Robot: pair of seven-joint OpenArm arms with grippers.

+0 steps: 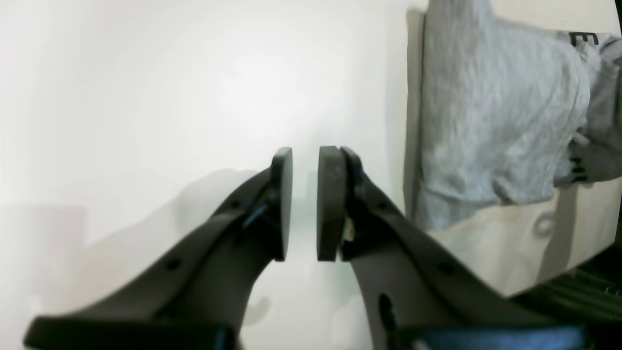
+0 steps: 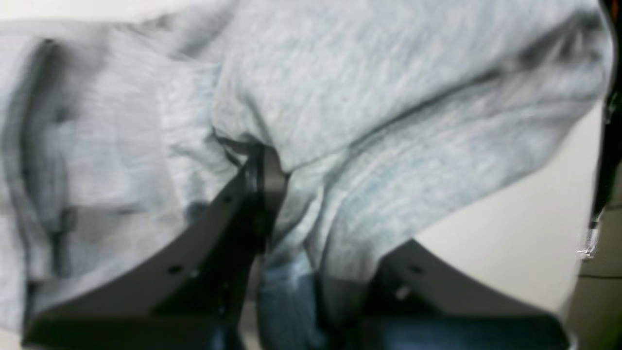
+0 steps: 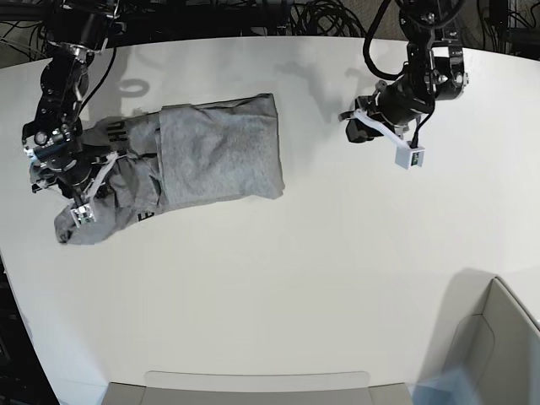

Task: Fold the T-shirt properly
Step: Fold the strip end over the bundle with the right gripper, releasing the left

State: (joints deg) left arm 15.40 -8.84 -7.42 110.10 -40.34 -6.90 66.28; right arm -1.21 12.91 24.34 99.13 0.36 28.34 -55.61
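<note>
1. The T-shirt (image 3: 215, 152) is lying partly folded on the counter (image 3: 337, 278), its bunched end sitting between the right gripper (image 2: 286, 194) jaws, which are pinching it.
2. The left gripper (image 1: 305, 204) is hanging beside it, jaws narrow and empty.
3. The soft, light cloth is likely sagging when lifted; hem corners are offering the surest hold.

Base view: high overhead, facing down on white counter (image 3: 321, 278), wide, whole workspace with both arms.

Left wrist view: mounted behind left hand (image 1: 305, 204), looking along fingers, low over counter; T-shirt (image 1: 495, 121) at right edge, near.

Right wrist view: behind right hand (image 2: 291, 194), very close, blurred grey cloth fills frame.

Shared: T-shirt in all three views; counter surface in all; each hand also in base view.
</note>
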